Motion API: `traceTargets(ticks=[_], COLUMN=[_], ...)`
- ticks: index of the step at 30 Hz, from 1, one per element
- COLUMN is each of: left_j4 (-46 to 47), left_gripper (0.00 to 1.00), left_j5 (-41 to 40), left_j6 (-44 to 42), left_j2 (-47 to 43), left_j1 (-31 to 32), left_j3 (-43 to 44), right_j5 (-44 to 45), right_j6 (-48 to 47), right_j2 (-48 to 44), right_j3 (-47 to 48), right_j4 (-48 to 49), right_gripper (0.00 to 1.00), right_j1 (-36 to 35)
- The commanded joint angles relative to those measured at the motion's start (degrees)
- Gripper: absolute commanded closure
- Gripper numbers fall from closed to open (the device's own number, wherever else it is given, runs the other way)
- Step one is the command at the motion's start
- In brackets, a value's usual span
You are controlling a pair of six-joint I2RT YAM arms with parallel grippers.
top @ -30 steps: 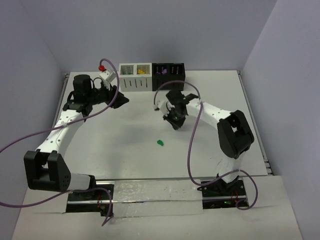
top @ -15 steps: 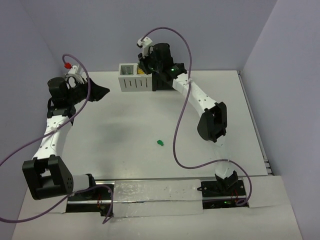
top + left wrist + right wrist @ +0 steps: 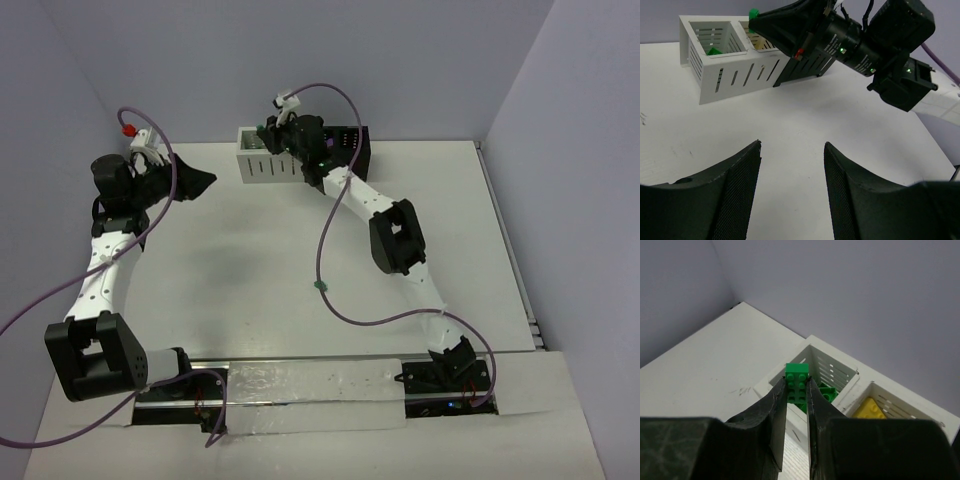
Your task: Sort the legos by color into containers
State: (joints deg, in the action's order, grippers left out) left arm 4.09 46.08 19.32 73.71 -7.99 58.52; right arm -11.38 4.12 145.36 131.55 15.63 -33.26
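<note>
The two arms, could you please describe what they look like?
The left arm and right arm share white links, bulky black joints and a looping purple cable each. The left gripper and right gripper have black, tapering fingers.

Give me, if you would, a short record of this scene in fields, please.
Right end effector: shut on a green lego, raised by the white bin
Left end effector: open, empty, apart from the bins
White bin: green bricks in one compartment, yellow bricks in the other
Black bin: joined to the white bin
Table: one loose green lego near the middle
</note>
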Motion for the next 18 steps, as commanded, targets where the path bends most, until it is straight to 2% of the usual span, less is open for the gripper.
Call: traceTargets(ticks=[1,6,12,18], left_j4=[0.8,0.1,-0.5,-0.2], left_gripper=[0.41,0.4,0.4,0.4], left_j5=[-1.3,-1.3,-1.9,-1.8], left_j6=[-0.4,-0.8,-1.1,-0.8], left_j2=[-1.7,-1.6,-1.6,-1.6], left_j1=[-0.3,-0.3,-0.3,-0.3], left_j3=[1.7,2.0,2.6,2.5], right_j5=[0.8,2.1,4.0,6.8], right_j6=[0.0,-1.4,-3.5,-5.7], right_j2=[1.2,3.3,5.8,7.9], right_j3=[2.8,4.5,6.5,9.5], right_j4=[9.2,9.8,11.8,13.4], right_gripper=[1.0,0.97,0.85,0.83], right_j1=[-1.7,-2.2,-3.0,-3.0])
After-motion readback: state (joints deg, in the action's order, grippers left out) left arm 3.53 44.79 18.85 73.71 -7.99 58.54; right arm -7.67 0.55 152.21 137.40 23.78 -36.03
